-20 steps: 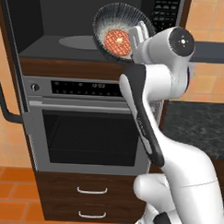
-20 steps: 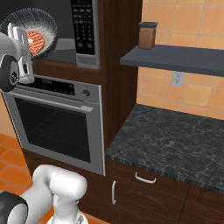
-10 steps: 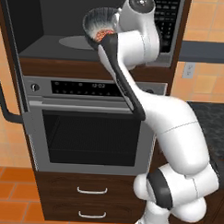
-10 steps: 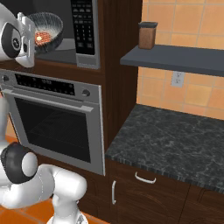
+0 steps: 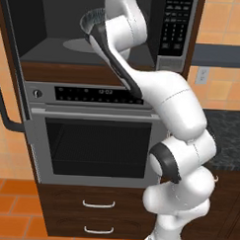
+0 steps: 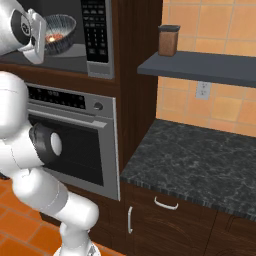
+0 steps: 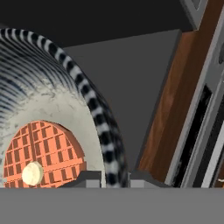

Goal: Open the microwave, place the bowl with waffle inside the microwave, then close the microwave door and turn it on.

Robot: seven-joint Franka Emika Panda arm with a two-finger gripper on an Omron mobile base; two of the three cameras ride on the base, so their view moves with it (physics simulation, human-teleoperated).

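Observation:
The microwave (image 5: 56, 50) stands open, its dark cavity and grey turntable (image 6: 76, 50) showing, with the keypad (image 6: 95, 30) on its right. Its door (image 5: 15, 63) is swung out to the left, handle (image 5: 3, 104) toward me. The ribbed grey bowl (image 6: 61, 31) hangs in the cavity above the turntable. The reddish-orange waffle (image 7: 43, 155) lies inside it with a pale blob on top. My gripper (image 7: 114, 180) is shut on the bowl's near rim (image 7: 98, 122). In the left base view my arm covers most of the bowl (image 5: 90, 22).
Below the microwave is a silver oven (image 5: 96, 140) with a horizontal handle, and two drawers (image 5: 98, 205) under it. To the right are a dark stone counter (image 6: 200, 160) and a shelf (image 6: 210, 67) bearing a brown jar (image 6: 168, 40).
The arm has swung up and leftward, carrying the bowl from in front of the microwave into its cavity. The bowl has turned from steeply tilted to less steeply tilted.

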